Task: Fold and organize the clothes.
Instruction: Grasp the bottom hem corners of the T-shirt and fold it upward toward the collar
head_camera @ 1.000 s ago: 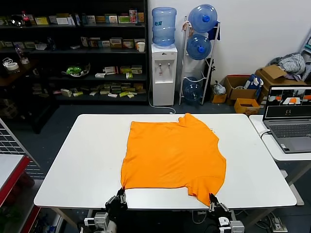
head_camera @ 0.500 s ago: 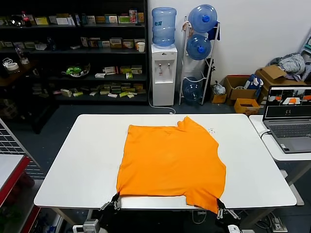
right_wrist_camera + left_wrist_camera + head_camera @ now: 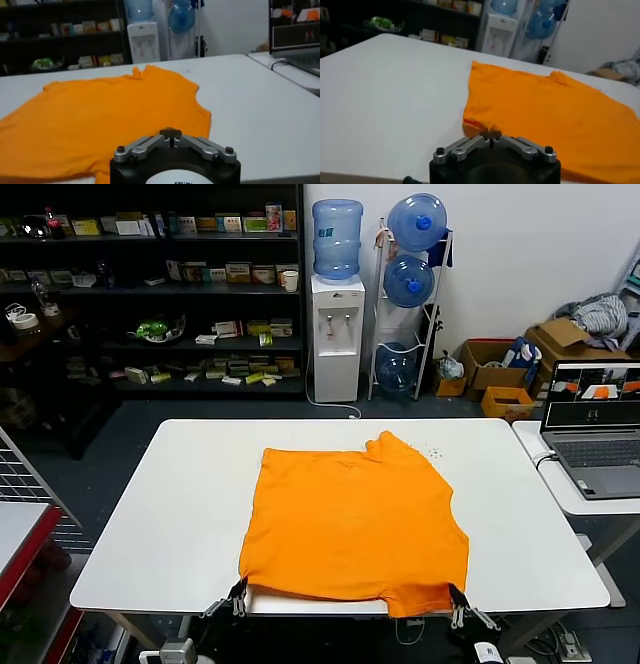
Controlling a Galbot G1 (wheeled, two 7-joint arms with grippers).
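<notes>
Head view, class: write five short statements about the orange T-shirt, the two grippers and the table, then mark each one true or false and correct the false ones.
1. The orange T-shirt lies spread on the white table. True.
2. The left gripper is shut on the T-shirt's near left corner. True.
3. The right gripper hovers over the middle of the table. False: it is at the near edge, pinching the shirt's near right corner.
4. White lettering shows on the shirt's upper face. False: the visible face is plain orange.
5. A laptop stands open on the same table as the shirt. False: it sits on a separate table to the right.
</notes>
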